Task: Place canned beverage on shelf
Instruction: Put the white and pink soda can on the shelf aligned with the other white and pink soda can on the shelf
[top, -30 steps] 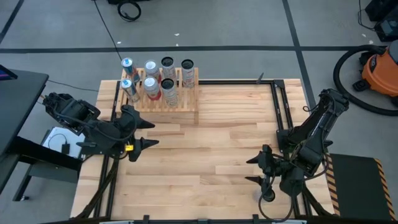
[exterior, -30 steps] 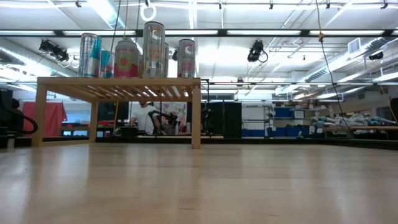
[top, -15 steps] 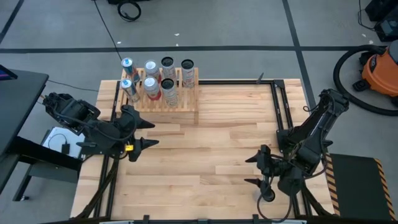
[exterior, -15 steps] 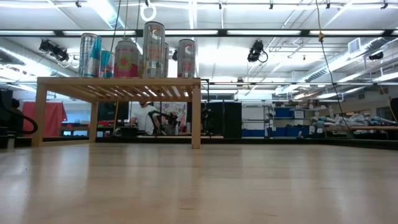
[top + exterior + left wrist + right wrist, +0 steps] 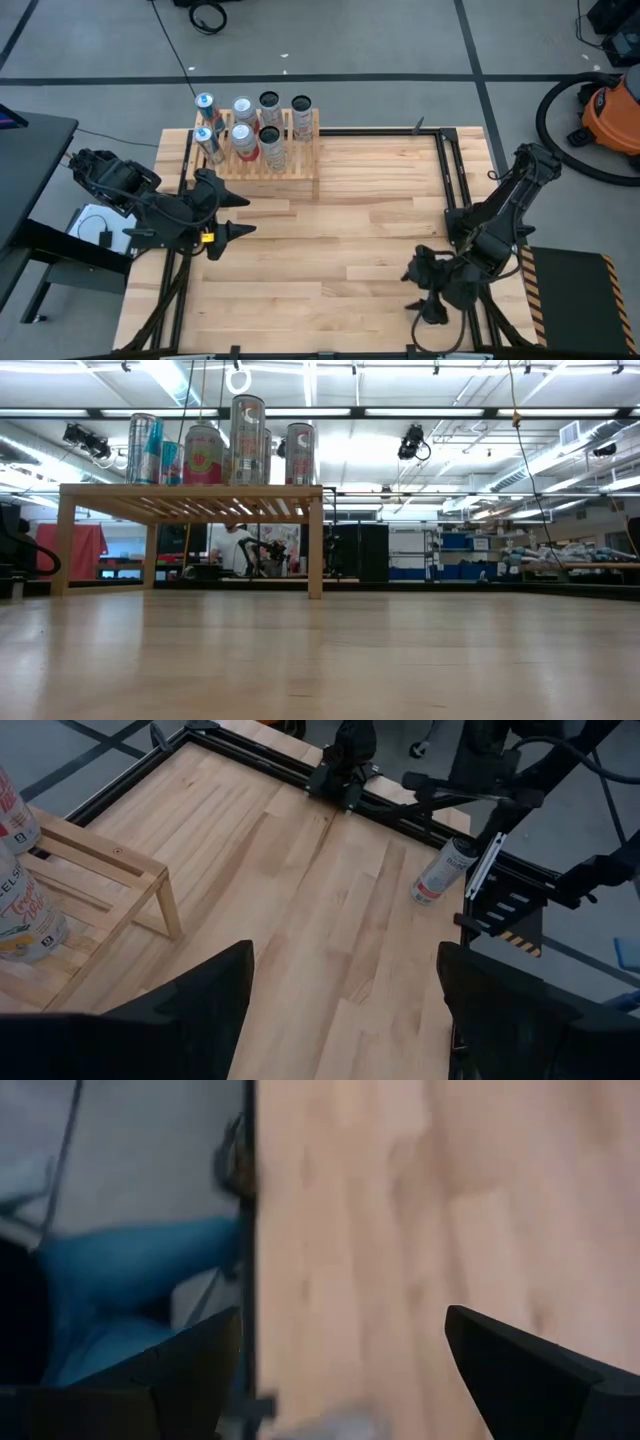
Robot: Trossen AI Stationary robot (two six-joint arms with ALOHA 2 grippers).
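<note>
The shelf is a low light-wood slatted rack standing on its legs at the table's far left; it also shows in the low view. Several cans stand upright on its slats. One more canned beverage stands upright at the table's near right, beside the black rail. My right gripper hovers open just beside this can, with nothing between its fingers. My left gripper waits open at the table's left, near the shelf, with nothing in it.
A black frame rail runs along the table's sides. An orange vacuum stands on the floor at the far right. Bare wood spans the table's middle. A person shows in the room behind.
My right gripper has swung its fingers toward the table's near edge, toward the standing can, while its arm stayed in place. The can and the shelf have not moved.
</note>
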